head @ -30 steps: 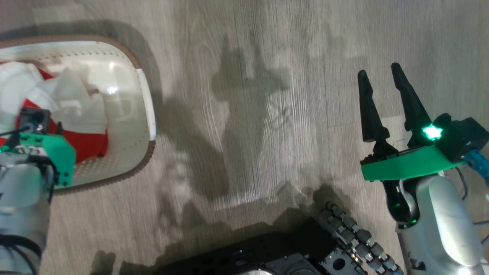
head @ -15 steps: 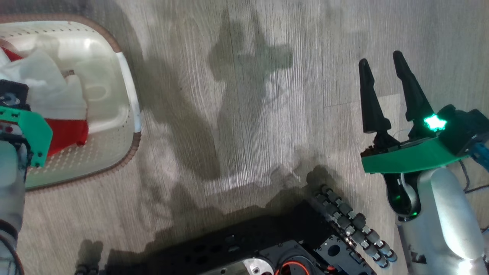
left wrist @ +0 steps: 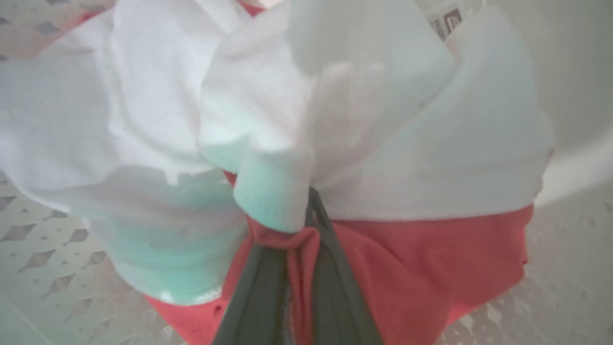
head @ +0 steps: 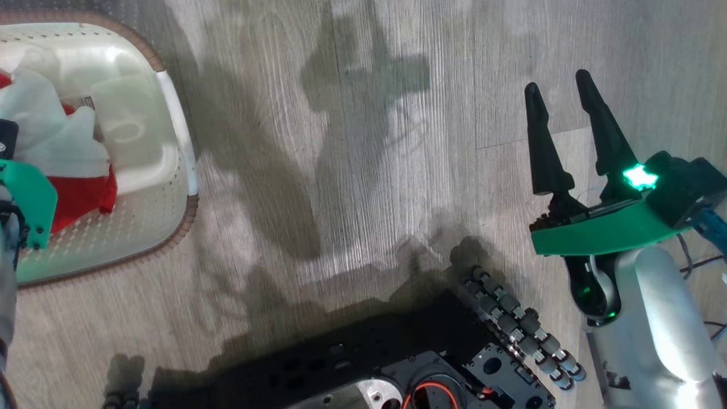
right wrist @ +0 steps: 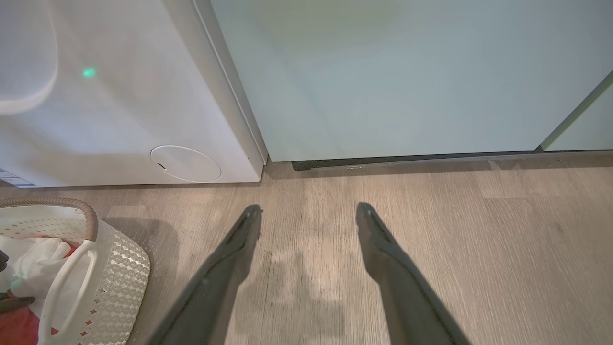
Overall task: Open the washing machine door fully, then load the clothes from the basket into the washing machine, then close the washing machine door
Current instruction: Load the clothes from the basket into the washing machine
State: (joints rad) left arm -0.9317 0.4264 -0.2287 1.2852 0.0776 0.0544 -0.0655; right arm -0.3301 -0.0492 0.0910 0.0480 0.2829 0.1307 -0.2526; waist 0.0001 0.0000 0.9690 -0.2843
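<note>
The cream basket [head: 180, 224] stands on the floor at the upper left of the head view, with the clothes [head: 57, 136] inside, white fabric over red. In the left wrist view my left gripper [left wrist: 311, 197] is shut on a fold of the red and white clothes [left wrist: 383, 143], down in the basket. My right gripper [head: 558, 84] hangs open over bare floor at the right, holding nothing. The right wrist view shows that gripper [right wrist: 309, 210] open, the washing machine [right wrist: 119, 96] at the upper left and the basket [right wrist: 115, 273] at the lower left. The washing machine door is only partly in view.
A pale teal cabinet [right wrist: 383, 72] stands right of the washer, whose round filter cover [right wrist: 186, 163] is low on its front. My dark wheeled base [head: 397, 369] lies along the bottom of the head view. Wood floor stretches between basket and right arm.
My left gripper has shut on the clothes in the basket. The head picture has shifted, putting the basket further left and up, so the camera moved. The right gripper stays open.
</note>
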